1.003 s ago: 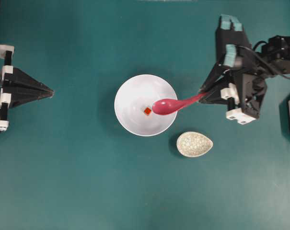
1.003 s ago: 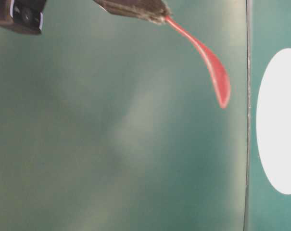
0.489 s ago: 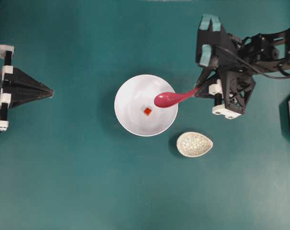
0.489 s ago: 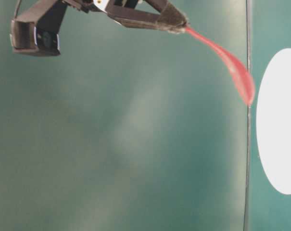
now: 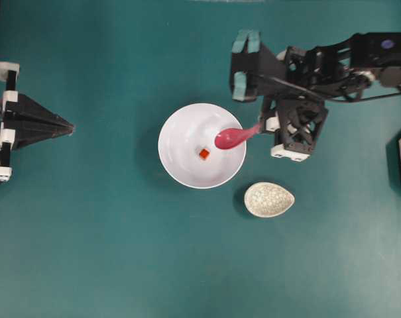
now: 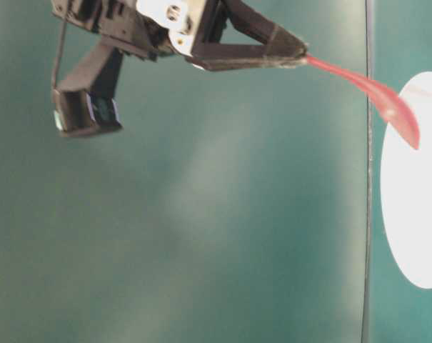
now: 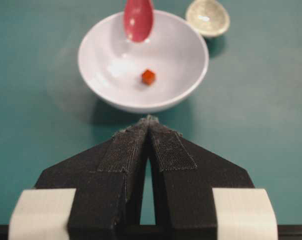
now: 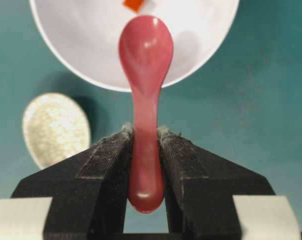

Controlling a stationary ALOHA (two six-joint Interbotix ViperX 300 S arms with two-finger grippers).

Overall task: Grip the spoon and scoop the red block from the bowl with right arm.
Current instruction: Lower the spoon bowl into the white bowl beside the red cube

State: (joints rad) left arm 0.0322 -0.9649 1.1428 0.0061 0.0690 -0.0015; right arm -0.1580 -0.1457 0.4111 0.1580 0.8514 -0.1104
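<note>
While one spoon [image 5: 232,137] hovers, one red block [image 5: 204,154].

Overhead and both wrist views, all on the bowl [image 5: 201,146].

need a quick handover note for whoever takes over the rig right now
Right gripper: shut on the spoon handle, scoop poised over the bowl rim.
Left gripper: shut, empty, parked away from the bowl.
Red block: loose on the bowl's bottom, not yet in the spoon.
Speckled spoon rest: beside the bowl, empty.
Done: spoon gripped and brought to the bowl.
Left: lower the scoop, get under the block, lift it out.
</note>
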